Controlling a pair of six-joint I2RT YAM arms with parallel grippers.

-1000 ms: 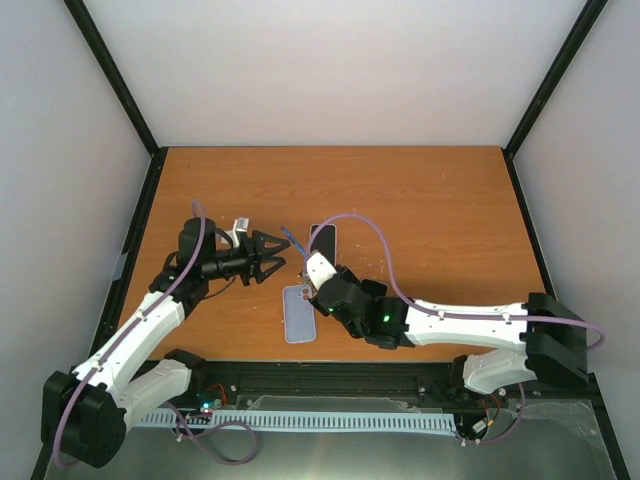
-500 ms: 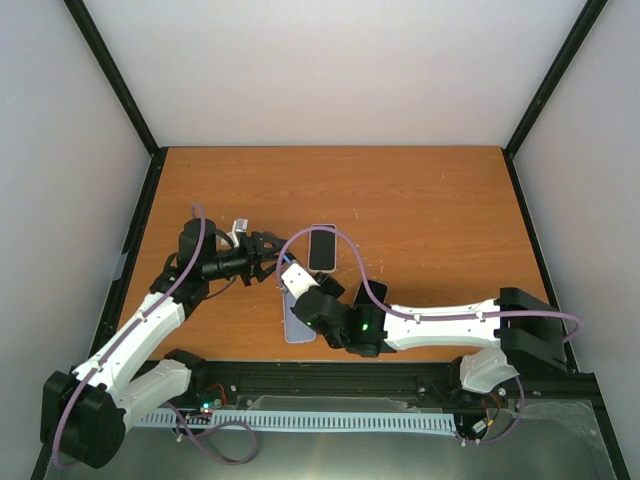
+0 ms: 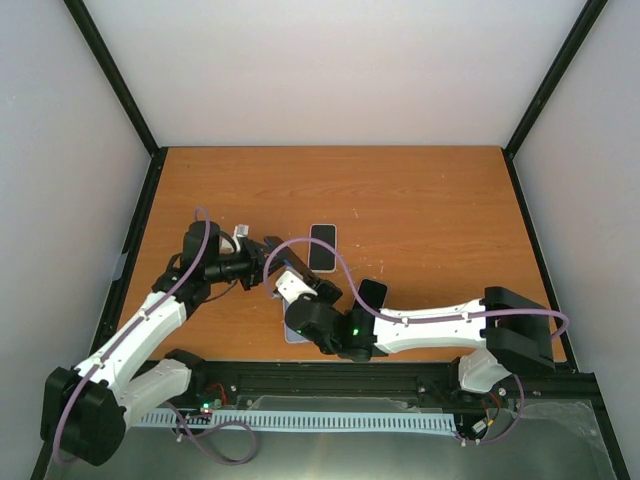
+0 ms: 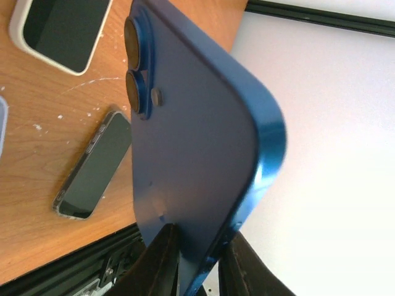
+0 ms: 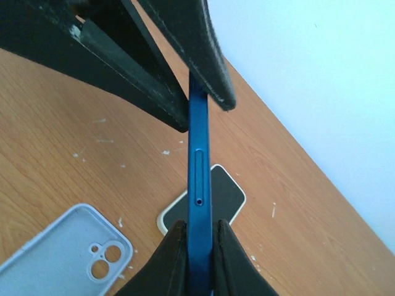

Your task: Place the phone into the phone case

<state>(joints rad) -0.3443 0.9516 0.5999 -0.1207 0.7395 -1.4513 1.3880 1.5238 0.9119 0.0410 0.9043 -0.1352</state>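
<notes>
A blue phone (image 4: pixel 197 142) is held on edge above the table by both grippers. My left gripper (image 4: pixel 200 234) is shut on one end, and the camera side shows in the left wrist view. My right gripper (image 5: pixel 199 225) is shut on the phone's flat faces (image 5: pixel 199 172), with the left gripper's fingers (image 5: pixel 203 55) clamped above. In the top view the two grippers (image 3: pixel 272 262) (image 3: pixel 288 278) meet left of centre. The empty light-blue case (image 5: pixel 62 259) lies open side up below, mostly hidden under the right arm in the top view (image 3: pixel 290 333).
A phone in a white case (image 3: pixel 322 247) lies face up just beyond the grippers. A dark phone in a clear case (image 3: pixel 372 293) lies to the right of the right wrist. The black frame rail runs along the table's near edge.
My right gripper has moved left with the blue phone and brought it between the left gripper's jaws, which were open and have shut on it. The clear-cased phone is now uncovered.
</notes>
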